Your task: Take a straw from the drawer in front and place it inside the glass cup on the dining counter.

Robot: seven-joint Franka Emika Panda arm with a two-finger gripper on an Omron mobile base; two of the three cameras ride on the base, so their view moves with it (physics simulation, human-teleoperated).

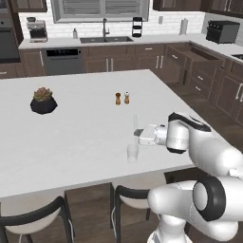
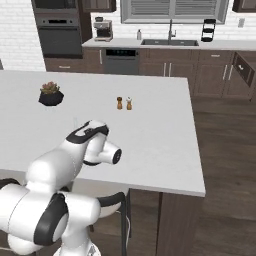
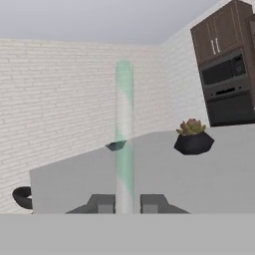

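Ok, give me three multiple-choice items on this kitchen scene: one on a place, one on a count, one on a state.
1. Where does the glass cup stand?
A. On the dining counter, near its front edge
B. In the sink
C. On a chair seat

2. How many shakers stand on the counter?
A. One
B. Two
C. Four

3. What is the gripper doing?
A. Open, with nothing in it
B. Shut on the potted plant
C. Shut on the straw, held upright above the cup

Answers: 1 A, the left base view shows the cup by the counter's near edge. 2 B, a pair stands mid-counter. 3 C, the hand view shows the fingers clamping the straw.
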